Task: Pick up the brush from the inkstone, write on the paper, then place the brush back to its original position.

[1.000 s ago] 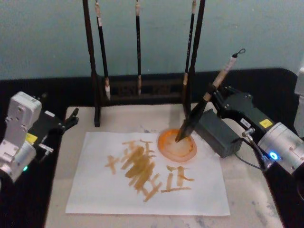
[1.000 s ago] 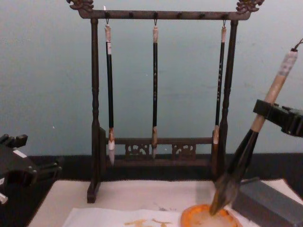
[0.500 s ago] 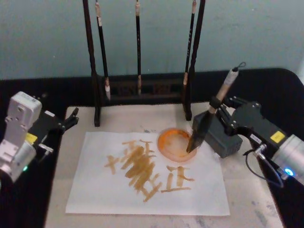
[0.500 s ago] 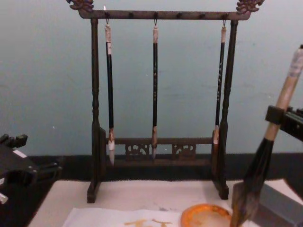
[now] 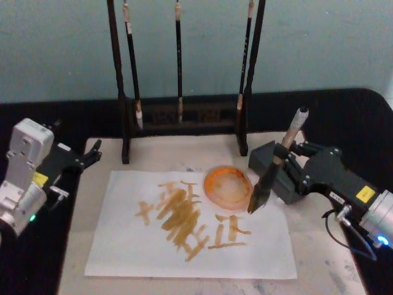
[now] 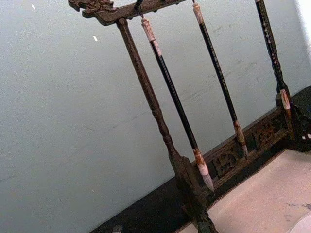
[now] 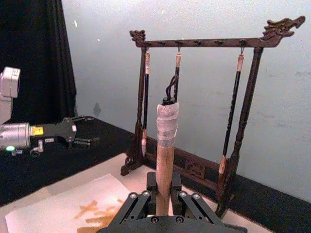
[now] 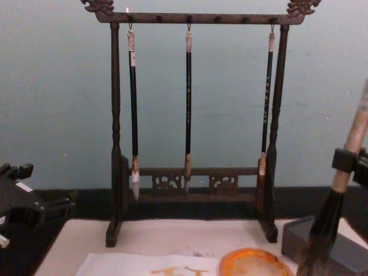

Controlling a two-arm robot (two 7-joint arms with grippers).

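My right gripper (image 5: 284, 155) is shut on the brush (image 5: 268, 180), gripping its pale handle just above the black section. The brush leans slightly, and its bushy dark tip hangs over the right part of the paper (image 5: 184, 249), just right of the orange dish (image 5: 227, 187). I cannot tell whether the tip touches the sheet. The dark grey inkstone block (image 5: 270, 161) lies right behind the brush. The paper carries orange-yellow strokes. In the right wrist view the fingers (image 7: 146, 196) clamp the handle (image 7: 165, 150). My left gripper (image 5: 91, 155) stands open at the mat's far left corner.
A dark wooden rack (image 5: 118, 92) with three thin hanging brushes (image 5: 178, 61) stands behind the paper. The beige mat (image 5: 319, 258) extends beyond the sheet on the right and at the back. Black cloth surrounds the mat. A cable (image 5: 344, 236) trails from my right arm.
My right gripper has carried the brush out of the orange dish, rightward and toward me. The brush now stands more upright, its tip beside the dish. The left arm has not moved.
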